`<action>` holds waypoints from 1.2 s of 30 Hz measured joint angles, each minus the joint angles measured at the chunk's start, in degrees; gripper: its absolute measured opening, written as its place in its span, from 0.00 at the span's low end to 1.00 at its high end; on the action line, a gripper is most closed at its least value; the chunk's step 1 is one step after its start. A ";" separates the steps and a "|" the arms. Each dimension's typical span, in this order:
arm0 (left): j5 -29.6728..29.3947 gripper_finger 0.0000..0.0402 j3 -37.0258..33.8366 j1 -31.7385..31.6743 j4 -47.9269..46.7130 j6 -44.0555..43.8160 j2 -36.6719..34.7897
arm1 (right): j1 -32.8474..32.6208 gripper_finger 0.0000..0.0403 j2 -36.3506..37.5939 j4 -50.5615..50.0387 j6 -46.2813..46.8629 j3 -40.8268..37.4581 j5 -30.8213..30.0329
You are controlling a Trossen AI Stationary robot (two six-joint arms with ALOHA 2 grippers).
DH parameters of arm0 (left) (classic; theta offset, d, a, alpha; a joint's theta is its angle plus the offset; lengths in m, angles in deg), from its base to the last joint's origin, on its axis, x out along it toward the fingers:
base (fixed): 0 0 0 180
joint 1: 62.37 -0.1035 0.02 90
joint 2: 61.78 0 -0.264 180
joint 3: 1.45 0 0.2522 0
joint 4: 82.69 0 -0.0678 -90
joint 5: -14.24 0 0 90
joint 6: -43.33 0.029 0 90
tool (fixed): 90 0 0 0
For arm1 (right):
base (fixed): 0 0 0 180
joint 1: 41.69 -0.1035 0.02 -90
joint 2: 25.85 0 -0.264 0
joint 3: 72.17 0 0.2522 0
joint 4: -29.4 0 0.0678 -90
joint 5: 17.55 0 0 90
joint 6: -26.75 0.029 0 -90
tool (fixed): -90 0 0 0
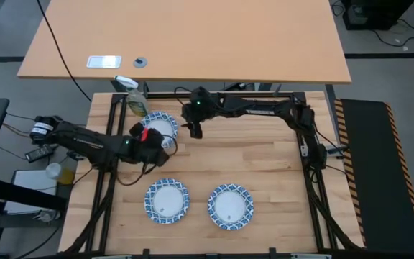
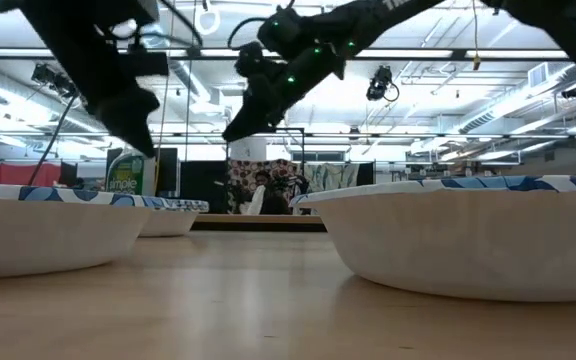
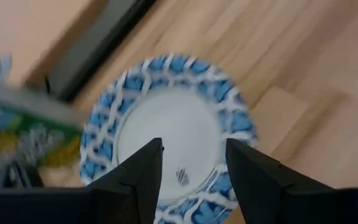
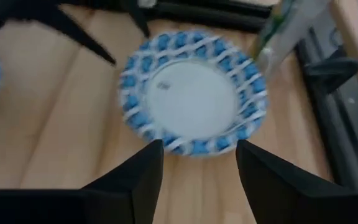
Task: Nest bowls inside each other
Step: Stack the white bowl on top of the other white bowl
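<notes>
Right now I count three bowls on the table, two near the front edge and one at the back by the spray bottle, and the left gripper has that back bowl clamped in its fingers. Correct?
Not quite. The left gripper holds nothing: the left wrist view shows its fingers open above the back bowl. The rest stands: the front bowls and the spray bottle are as you say.

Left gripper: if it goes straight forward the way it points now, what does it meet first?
Most likely the back bowl: the open left gripper aims at its white centre, nothing between. Depth is unclear.
</notes>
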 joint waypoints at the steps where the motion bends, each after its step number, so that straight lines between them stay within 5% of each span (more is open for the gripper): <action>1: -0.78 0.45 0.04 1.65 1.08 1.27 0.00 | -0.36 0.52 1.14 1.32 0.21 -2.49 0.43; 9: -2.91 0.45 0.05 10.97 10.49 4.66 0.00 | -3.98 0.43 19.02 25.19 1.73 -31.58 -10.63; 16: 3.30 0.45 0.06 8.21 25.21 16.62 4.54 | -8.84 0.42 30.61 27.64 6.73 -45.50 -17.07; 26: 10.65 0.45 9.32 6.47 27.80 27.81 17.26 | -20.09 0.42 38.76 20.97 14.76 -54.11 -25.47; 36: 23.87 0.45 19.49 4.88 28.93 39.89 27.26 | -33.68 0.42 39.61 9.26 24.75 -53.99 -23.84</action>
